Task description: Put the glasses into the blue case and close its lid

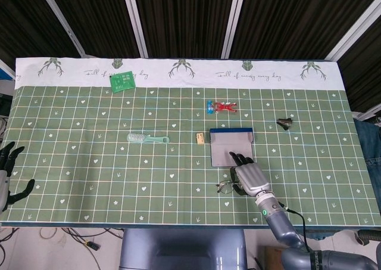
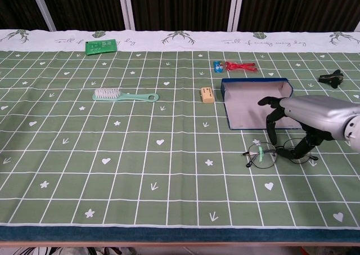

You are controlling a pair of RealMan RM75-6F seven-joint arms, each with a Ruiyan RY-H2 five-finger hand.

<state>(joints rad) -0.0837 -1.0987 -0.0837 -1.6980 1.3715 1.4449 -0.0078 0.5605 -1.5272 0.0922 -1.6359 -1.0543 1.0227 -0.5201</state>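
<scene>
While my right robot hand [image 2: 306,122] arches over the thin wire-framed glasses [image 2: 275,152] near the counter's front edge, fingers spread, gripping nothing yet, I'm at the pickup step. Next I must pinch the frame and lift it into the open blue rectangular case [image 2: 256,108] just behind.

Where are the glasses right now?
In the chest view, the glasses lie on the tablecloth just in front of the open blue case, under the right robot hand.
</scene>
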